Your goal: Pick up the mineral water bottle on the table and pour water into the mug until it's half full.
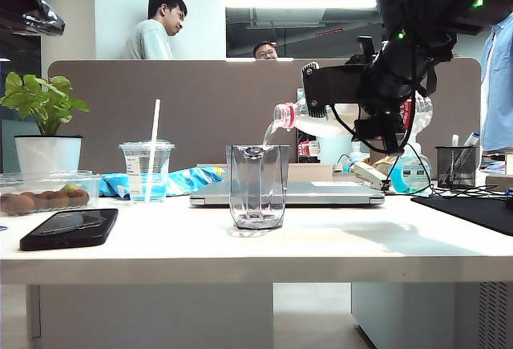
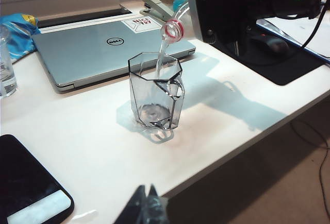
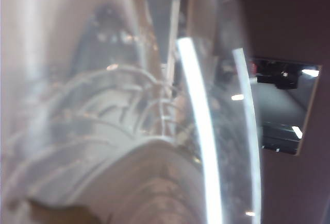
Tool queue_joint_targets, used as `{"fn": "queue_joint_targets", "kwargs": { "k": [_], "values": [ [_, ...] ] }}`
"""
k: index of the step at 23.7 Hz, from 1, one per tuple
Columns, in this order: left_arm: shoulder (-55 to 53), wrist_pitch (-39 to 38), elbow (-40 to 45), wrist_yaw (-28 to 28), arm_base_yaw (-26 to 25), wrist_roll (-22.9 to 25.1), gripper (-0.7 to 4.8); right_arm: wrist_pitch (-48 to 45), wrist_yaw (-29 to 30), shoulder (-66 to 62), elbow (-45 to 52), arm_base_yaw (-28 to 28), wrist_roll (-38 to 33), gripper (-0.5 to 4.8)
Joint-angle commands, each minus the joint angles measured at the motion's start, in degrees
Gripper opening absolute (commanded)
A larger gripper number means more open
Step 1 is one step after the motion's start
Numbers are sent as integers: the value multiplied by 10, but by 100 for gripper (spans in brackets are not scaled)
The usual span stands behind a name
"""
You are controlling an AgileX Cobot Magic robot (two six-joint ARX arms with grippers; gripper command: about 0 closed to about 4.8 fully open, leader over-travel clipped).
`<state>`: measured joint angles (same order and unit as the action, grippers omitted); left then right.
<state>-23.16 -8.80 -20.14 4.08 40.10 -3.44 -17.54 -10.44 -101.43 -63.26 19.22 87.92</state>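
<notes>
- The white table (image 1: 321, 245) has a black phone (image 1: 69, 228) lying flat near its front edge on the left side of the exterior view.
- The left gripper (image 2: 146, 208) shows as dark fingertips at the edge of the left wrist view and at the upper left edge of the exterior view, held in the air well above the table's height, apart from everything; the tips stand close together with nothing between them.
- The mug (image 1: 256, 186), a clear faceted glass vessel, stands upright in the middle of the table, just in front of a closed silver Dell laptop (image 2: 98, 49).
- A thin stream of water (image 2: 161, 59) falls from the bottle mouth into the mug; only a little water shows at its bottom.
- The mineral water bottle (image 1: 321, 120) is held tipped nearly level above and to the right of the mug, its pinkish-red neck ring (image 2: 173, 30) over the mug's rim.
- The right gripper (image 1: 341, 96) is clamped around the bottle's body, jaws partly open to its width; the right wrist view is filled by blurred clear plastic (image 3: 129, 131).
- To the left sit a plastic cup with a white straw (image 1: 147, 171) and a clear container of brown fruit (image 1: 44, 196).
- Farther back stand a potted plant (image 1: 46, 120), a mesh pen holder (image 1: 456, 166) and a grey partition (image 1: 192, 100), with two people behind it.
</notes>
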Motion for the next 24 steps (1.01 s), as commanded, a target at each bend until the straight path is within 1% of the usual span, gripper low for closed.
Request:
{"fn": "queue_joint_targets", "kwargs": {
  "k": [1,6,11,15,24],
  "values": [
    [0,7,-2,-2,-1,2,-4,-28,-2,7,-6,1,24,265],
    [0,7,-2,-2,-1,2,-4,-33,-2,7,-6,1,56,265],
    [0,7,-2,-2,-1,2,-4,-51,-2,7,-6,1,59,265],
    [0,7,-2,-2,-1,2,-4,-62,-2,7,-6,1,78,265],
    [0,7,-2,-2,-1,2,-4,-63,-2,7,-6,1,80,265]
  ]
}}
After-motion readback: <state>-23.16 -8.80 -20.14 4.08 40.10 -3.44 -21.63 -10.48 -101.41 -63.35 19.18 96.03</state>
